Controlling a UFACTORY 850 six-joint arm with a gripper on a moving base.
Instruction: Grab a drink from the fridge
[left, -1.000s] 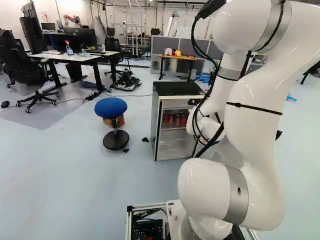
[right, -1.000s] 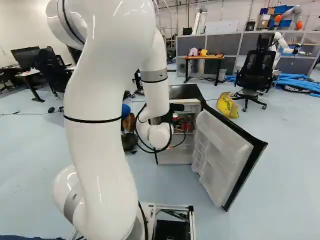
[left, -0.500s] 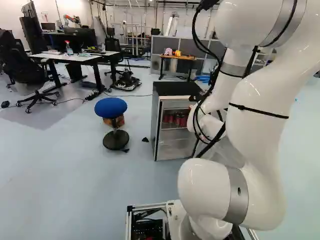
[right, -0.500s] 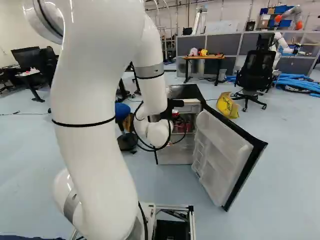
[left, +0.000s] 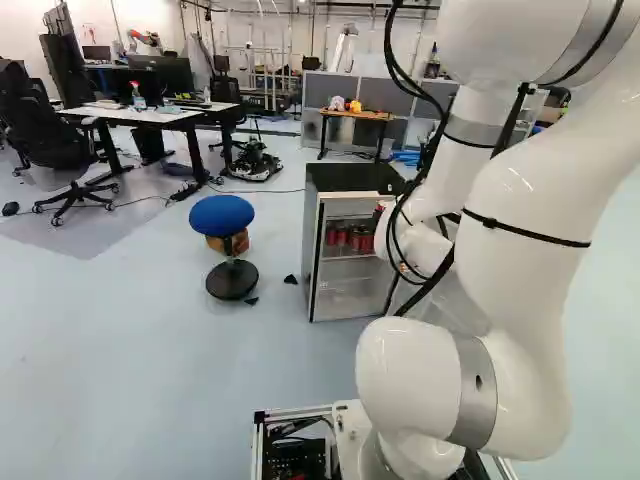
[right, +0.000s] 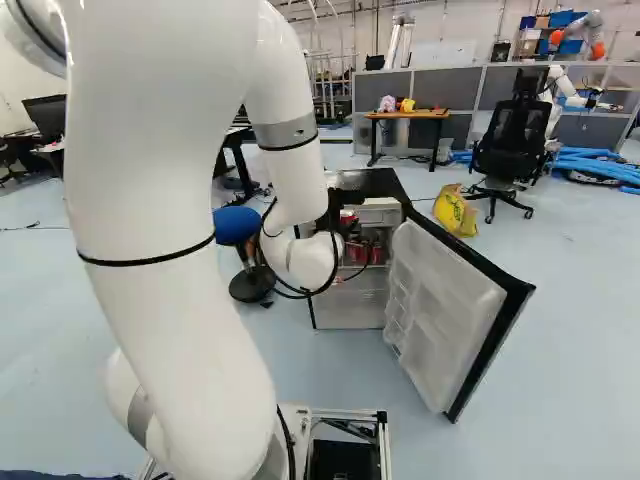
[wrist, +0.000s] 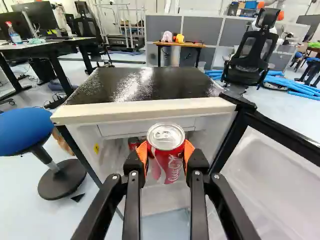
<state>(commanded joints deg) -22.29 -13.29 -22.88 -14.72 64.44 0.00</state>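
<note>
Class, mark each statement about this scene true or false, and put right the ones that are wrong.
1. The gripper has a red can held between its fingers. True.
2. The door of the fridge is closed. False: the door stands open.
3. More red cans are inside the fridge. True.
4. The stool has a yellow seat. False: the stool's seat is blue.
5. The yellow bag rests on the floor. True.

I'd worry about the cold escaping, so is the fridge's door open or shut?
Open. In the right base view the door stands swung out from the fridge, and red cans show inside.
</note>
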